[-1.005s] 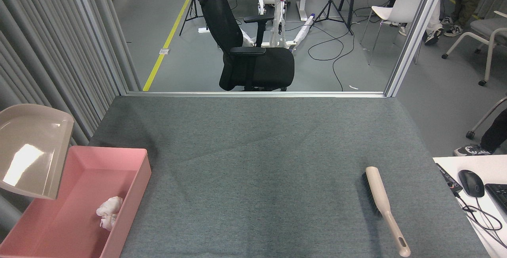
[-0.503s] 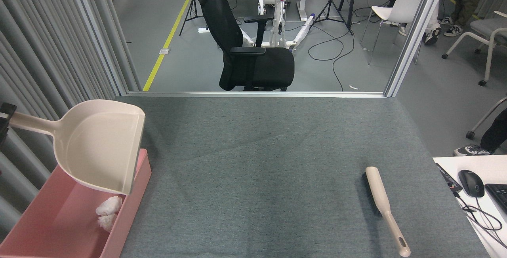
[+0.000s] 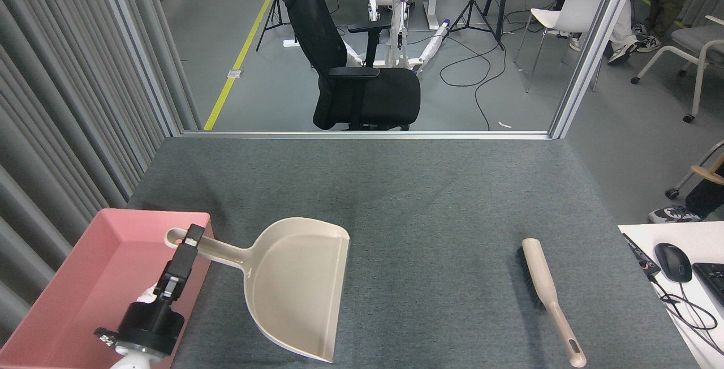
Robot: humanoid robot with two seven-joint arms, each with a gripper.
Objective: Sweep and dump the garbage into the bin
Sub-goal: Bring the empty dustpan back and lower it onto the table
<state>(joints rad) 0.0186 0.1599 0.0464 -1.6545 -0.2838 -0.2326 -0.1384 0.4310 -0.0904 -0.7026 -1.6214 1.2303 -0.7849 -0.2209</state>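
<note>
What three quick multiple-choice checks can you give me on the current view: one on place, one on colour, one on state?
1. Where does the brush lie?
A. On the grey mat, right of the dustpan
B. Inside the bin
C. On the office chair

2. What colour is the bin?
A. Blue
B. Pink
C. Green

3. What is the left claw doing?
A. Hanging open above the brush
B. Gripping a computer mouse
C. Shut on the dustpan's handle

Answers:
1 A: the brush rests on the mat, apart from the dustpan.
2 B: its walls and floor are pink.
3 C: the black claw clamps the beige handle near its end, at the bin's edge.
</note>
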